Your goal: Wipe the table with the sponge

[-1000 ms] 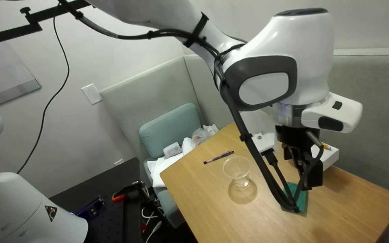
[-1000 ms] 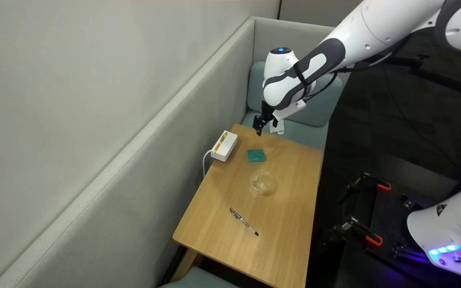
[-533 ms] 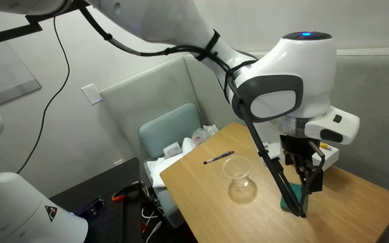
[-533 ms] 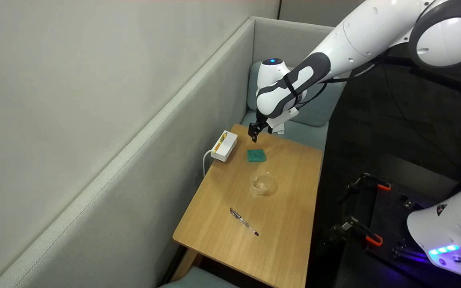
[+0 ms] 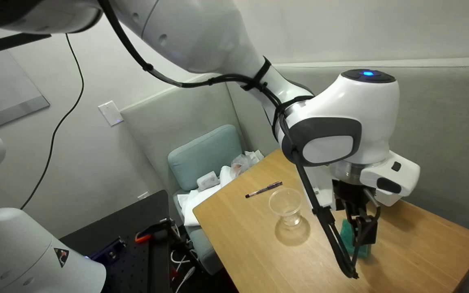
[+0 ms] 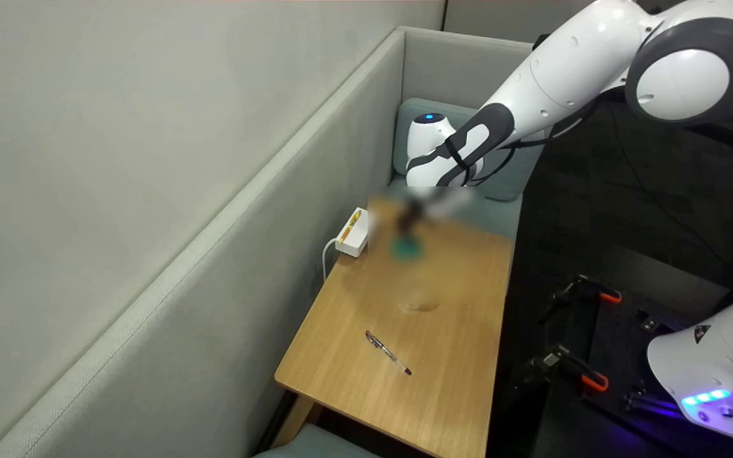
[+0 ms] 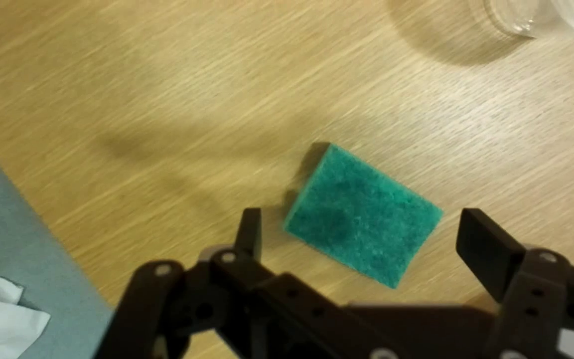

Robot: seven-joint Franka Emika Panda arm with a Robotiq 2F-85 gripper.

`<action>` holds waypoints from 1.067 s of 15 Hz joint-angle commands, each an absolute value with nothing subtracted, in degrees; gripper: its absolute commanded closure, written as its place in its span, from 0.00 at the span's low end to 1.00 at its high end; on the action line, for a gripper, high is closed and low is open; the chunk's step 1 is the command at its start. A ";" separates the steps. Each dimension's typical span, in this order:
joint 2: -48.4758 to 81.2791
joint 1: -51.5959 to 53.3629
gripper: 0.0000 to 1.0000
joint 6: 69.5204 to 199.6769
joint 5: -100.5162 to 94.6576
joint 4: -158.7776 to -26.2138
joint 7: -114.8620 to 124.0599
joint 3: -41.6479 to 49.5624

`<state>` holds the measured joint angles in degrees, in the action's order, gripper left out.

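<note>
In the wrist view, can see wide-spread fingers [image 7: 250, 232], with the sponge [image 7: 364, 217] flat on the counter [image 7: 177, 75] between them and part of a clear cup [image 7: 541, 19] at upper right. In an exterior view, can find the sponge partly hidden behind the fingers, near the upright cup, farther from a pen [image 5: 264, 189]. In an exterior view, can make out fingers and sponge only as blurs, near a white box [image 6: 355, 236].

Pale wall [image 6: 150, 114] above padded backrest [image 6: 277, 267]
</note>
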<state>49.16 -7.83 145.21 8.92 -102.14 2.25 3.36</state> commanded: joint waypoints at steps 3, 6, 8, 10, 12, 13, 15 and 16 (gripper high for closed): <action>52.86 -7.79 0.00 145.32 8.77 -99.08 3.70 3.35; 54.46 -7.52 0.00 145.31 8.60 -97.70 4.06 3.55; 55.38 -7.45 0.10 145.22 8.57 -96.75 4.28 3.62; 56.31 -7.34 0.21 145.22 8.54 -95.75 4.61 3.77; 57.24 -7.20 0.19 145.22 8.47 -94.77 4.98 3.99; 57.71 -7.14 0.22 145.17 8.43 -94.29 5.14 4.10; 58.71 -6.97 0.21 145.04 8.34 -93.23 5.65 4.39; 59.16 -6.93 0.26 144.95 8.34 -92.78 6.10 4.48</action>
<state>57.37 -7.77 145.35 8.89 -95.28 3.59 3.67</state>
